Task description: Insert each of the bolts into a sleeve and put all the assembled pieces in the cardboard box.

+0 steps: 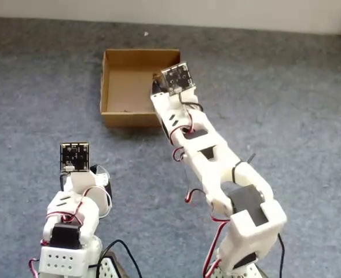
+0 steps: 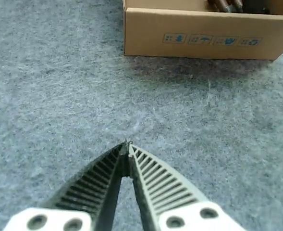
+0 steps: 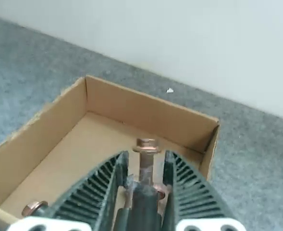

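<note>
The cardboard box (image 1: pixel 103 87) lies at the far middle of the grey carpet. My right gripper (image 3: pixel 145 156) hangs over the box's right end (image 1: pixel 157 88), opening around an assembled piece: a dark sleeve (image 3: pixel 143 204) with a copper bolt head (image 3: pixel 146 145) sticking out past the fingertips. Two more copper bolt heads (image 3: pixel 33 208) (image 3: pixel 158 193) lie on the box floor (image 3: pixel 83 149). My left gripper (image 2: pixel 127 145) is shut and holds nothing, low over the carpet in front of the box (image 2: pixel 203 38). Dark assembled pieces (image 2: pixel 225 5) show over the box's rim.
Grey carpet (image 1: pixel 286 98) surrounds the box on all sides. A pale wall (image 3: pixel 179 38) runs behind the box. The left arm (image 1: pixel 72 214) is folded back at the near left, well short of the box.
</note>
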Available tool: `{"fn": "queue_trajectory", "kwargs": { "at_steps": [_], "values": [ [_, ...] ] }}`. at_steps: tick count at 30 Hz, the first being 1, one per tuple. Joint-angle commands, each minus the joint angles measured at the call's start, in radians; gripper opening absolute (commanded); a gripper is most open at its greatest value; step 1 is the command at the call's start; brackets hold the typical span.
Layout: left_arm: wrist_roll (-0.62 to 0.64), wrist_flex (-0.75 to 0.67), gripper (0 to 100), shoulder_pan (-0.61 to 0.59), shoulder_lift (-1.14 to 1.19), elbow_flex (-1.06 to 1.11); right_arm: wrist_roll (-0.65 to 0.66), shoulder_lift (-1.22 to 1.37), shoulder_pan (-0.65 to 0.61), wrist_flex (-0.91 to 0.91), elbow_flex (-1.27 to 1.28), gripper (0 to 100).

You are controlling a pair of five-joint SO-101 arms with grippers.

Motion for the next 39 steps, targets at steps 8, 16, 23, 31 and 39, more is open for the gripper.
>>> {"fn": "queue_trajectory", "kwargs": {
  "at_steps": [8,16,23,31,39],
  "values": [
    [-0.012,-0.023,1,0.008,0.007,0.022,0.009,-0.182,-0.015,0.325,-0.027,10.8],
    [-0.012,-0.023,1,0.008,0.007,0.022,0.009,-0.518,-0.03,0.45,0.252,10.8],
    [-0.012,-0.023,1,0.008,0.007,0.022,0.009,-0.866,-0.005,0.45,0.585,10.8],
    [-0.012,-0.023,1,0.008,0.005,0.022,0.011,-1.314,0.114,0.452,0.92,0.0],
    [-0.012,-0.023,1,0.007,0.002,0.022,0.008,-1.73,0.193,0.585,1.135,0.4]
  ]
}}
